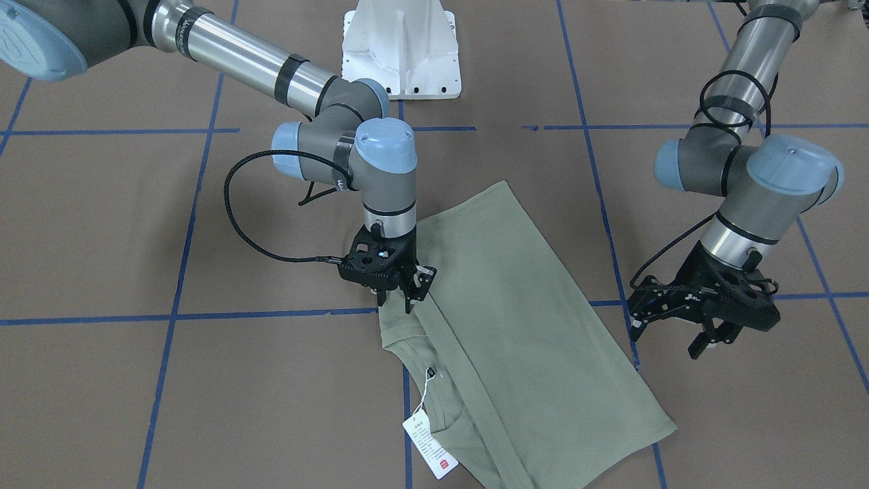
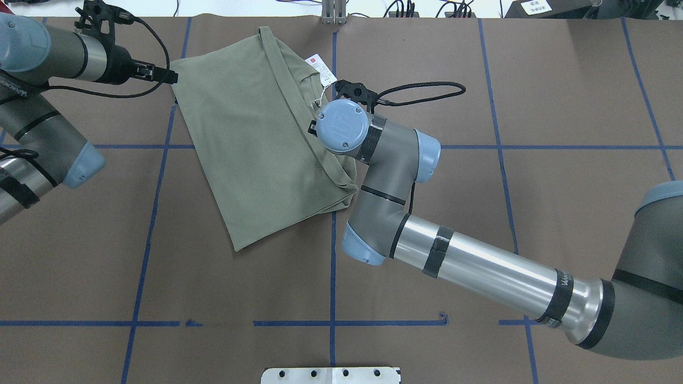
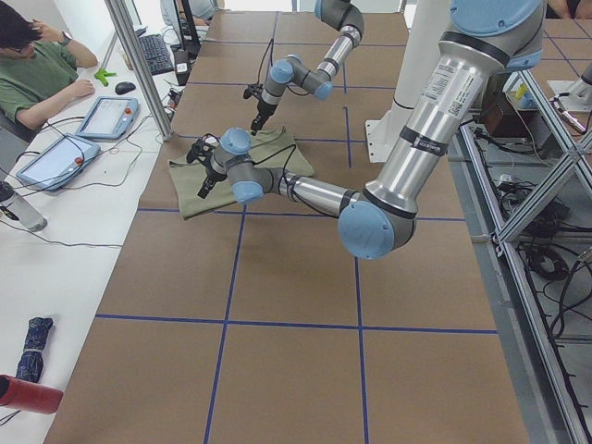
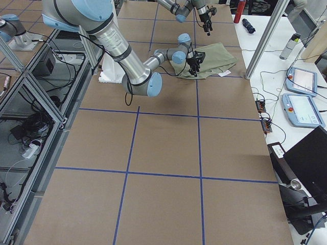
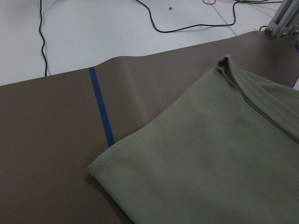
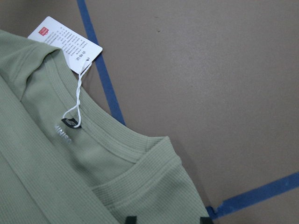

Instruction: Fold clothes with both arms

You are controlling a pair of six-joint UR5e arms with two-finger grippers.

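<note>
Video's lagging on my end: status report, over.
Left gripper open, beside shirt. Right gripper open, at shirt's collar-side edge. Shirt folded, flat on table. Nothing blocking.

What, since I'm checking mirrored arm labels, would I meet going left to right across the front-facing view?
In order: right claw → green shirt → left claw. The hang tag and white pedestal overlap the first one's span, so both are left out.

From my end the table [image 2: 533, 80] is all brown paper, gridded with blue tape [image 2: 333, 266]. The folded green shirt [image 2: 251, 138] lies on it skewed, over a tape crossing near the far edge. Its tag [image 1: 429, 438] spills onto the paper, across a tape line. The white base [image 1: 402, 54] sits robot-side.
</note>
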